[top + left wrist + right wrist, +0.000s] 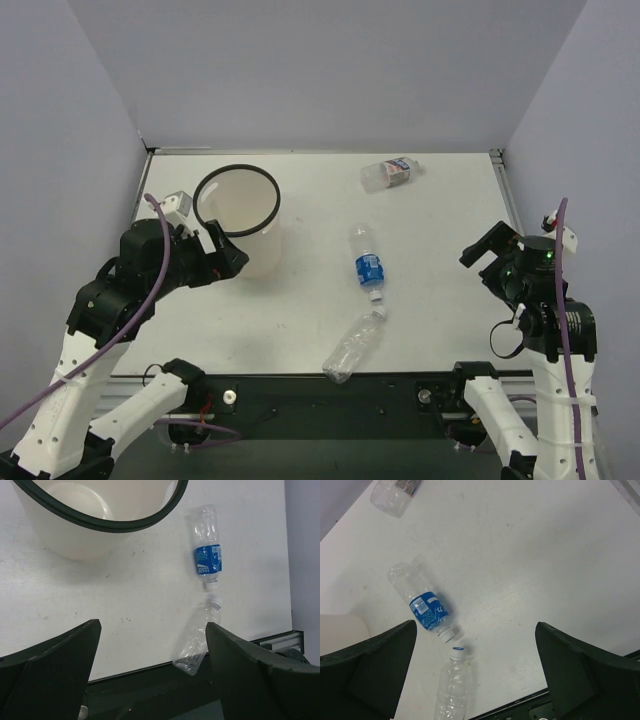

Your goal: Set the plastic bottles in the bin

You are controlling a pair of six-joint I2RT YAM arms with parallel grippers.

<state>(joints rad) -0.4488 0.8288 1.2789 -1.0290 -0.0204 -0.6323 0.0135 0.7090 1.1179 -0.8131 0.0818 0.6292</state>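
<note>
The bin [238,205] stands upright at the back left, and it also shows in the left wrist view [95,515]. The blue-label bottle [367,262] lies at mid-table, and it also shows in both wrist views [206,550] [422,602]. The unlabelled bottle [355,346] lies at the front edge, cap nearly touching the blue one's cap; it also shows in both wrist views [197,640] [452,687]. The shorter bottle [388,173] lies at the back, and its end shows in the right wrist view [395,494]. My left gripper [236,256] is open and empty beside the bin. My right gripper [480,262] is open and empty at the right.
The white table [440,300] ends in a black front rail [330,385]. Grey walls close in the back and both sides. The unlabelled bottle's base overhangs the front edge.
</note>
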